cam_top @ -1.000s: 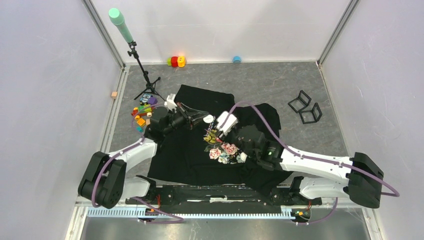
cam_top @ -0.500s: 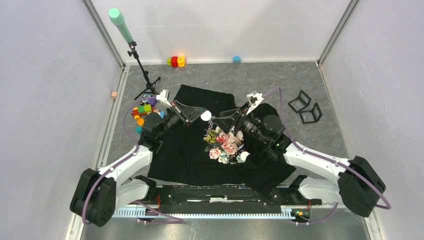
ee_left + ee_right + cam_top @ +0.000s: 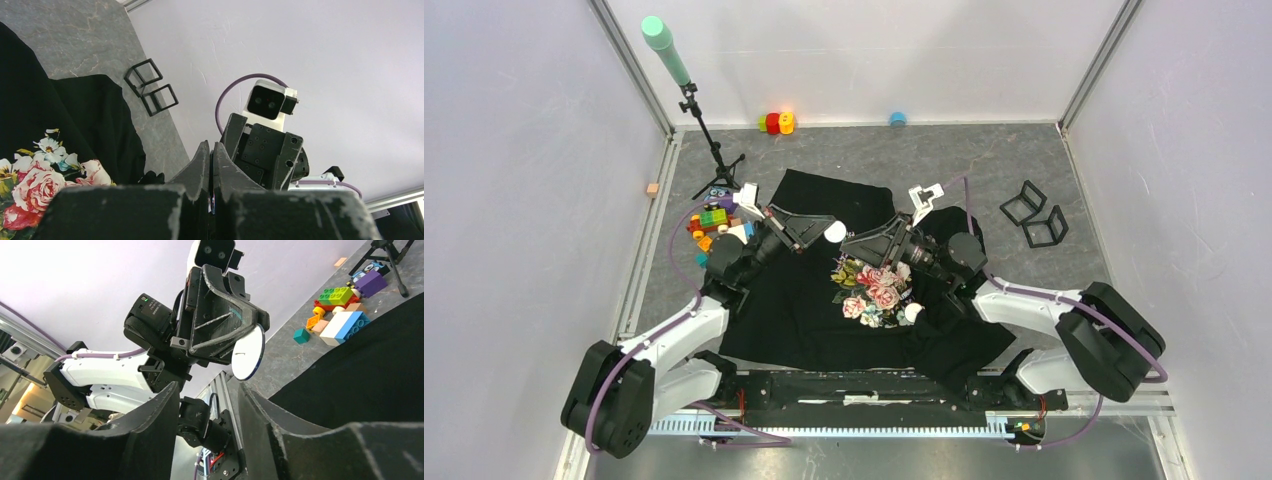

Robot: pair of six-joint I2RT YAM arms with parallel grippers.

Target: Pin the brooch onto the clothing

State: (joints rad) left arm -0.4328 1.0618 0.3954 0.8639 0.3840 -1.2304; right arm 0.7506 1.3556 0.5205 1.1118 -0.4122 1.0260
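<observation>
Top external view: white brooch [image 3: 835,232] held above the black T-shirt [image 3: 804,295].
The brooch is pinched in the left gripper [image 3: 823,229]; the right gripper [image 3: 852,243] is parted and empty, just beside it.

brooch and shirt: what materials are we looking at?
brooch: thin, rigid white disc, smooth face, dark rim; painted metal or plastic, can't tell which.
clothing: matte black soft fabric, likely a cotton knit, since it wrinkles and lies limp.
</observation>
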